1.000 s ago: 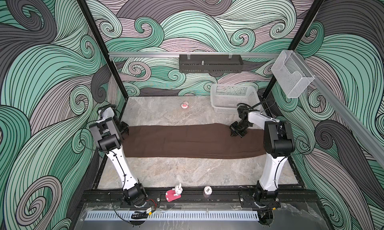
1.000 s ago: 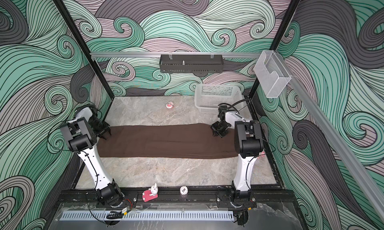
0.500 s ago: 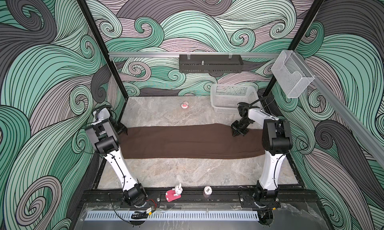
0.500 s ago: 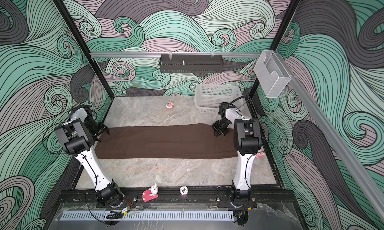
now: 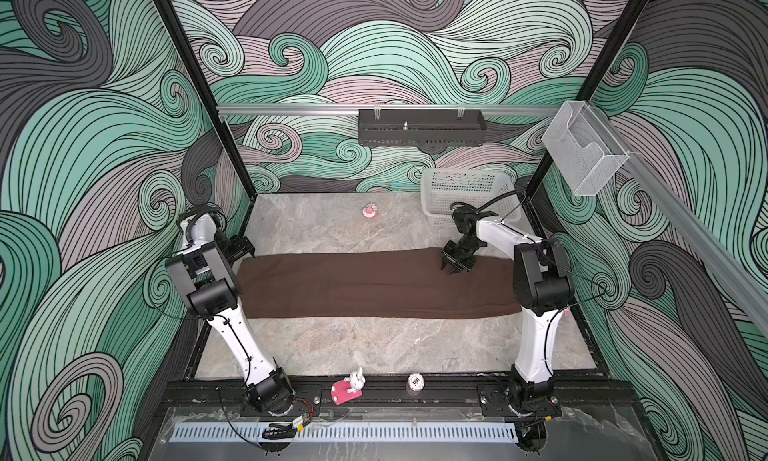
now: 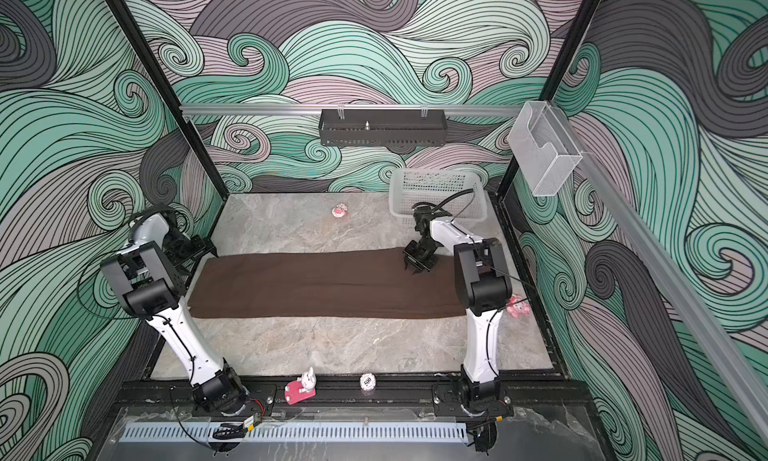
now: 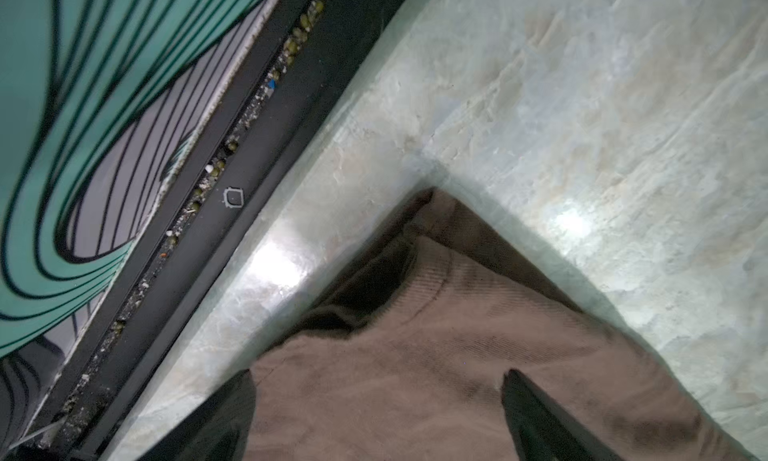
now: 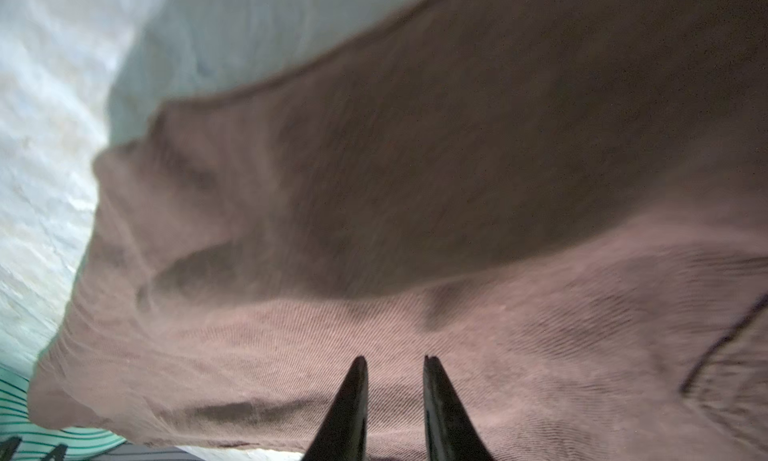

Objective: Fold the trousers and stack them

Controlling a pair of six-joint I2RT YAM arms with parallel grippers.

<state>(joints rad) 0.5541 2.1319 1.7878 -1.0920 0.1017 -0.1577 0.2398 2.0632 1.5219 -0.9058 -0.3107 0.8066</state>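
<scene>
- The trousers (image 5: 374,284) lay flat on the tabletop (image 5: 374,346), long axis left to right.
- Since earlier, the left hand (image 5: 246,250) had spread wide; the right hand (image 5: 452,270) had parted narrowly, gripping nothing.

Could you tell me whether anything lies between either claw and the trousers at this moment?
Nothing visible does. The left claw stands open right over a corner of the trousers, and the right claw points down at the cloth near its other end, its jaws a little apart with nothing between them.
</scene>
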